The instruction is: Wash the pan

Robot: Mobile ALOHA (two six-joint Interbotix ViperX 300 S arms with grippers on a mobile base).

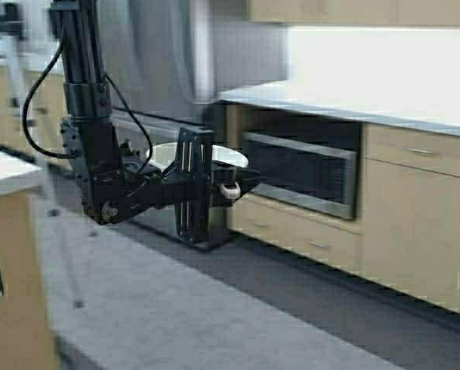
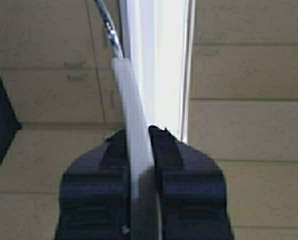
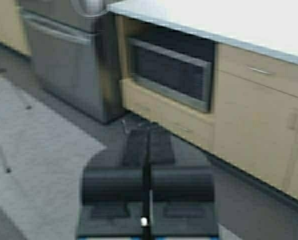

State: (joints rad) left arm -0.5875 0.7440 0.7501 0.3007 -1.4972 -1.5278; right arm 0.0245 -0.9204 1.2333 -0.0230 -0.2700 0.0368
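One thin grip carries the pan (image 1: 214,156) — left pincer (image 2: 140,137) pinching its handle (image 2: 134,135); jolts could twist it loose. Right pincer (image 3: 148,137) pressed together — idle.

Probably a kitchen: pale wood cabinets (image 1: 418,223), white countertop (image 1: 353,100), built-in oven (image 1: 299,173).

Strong light washes out the countertop (image 1: 353,96), bleaching it to near white in the high view. The whole kitchen looks smeared by motion blur; cabinet fronts (image 1: 418,208) below the countertop are soft. In the left wrist view, a glaring white strip burns out behind the pan (image 2: 134,125) handle.
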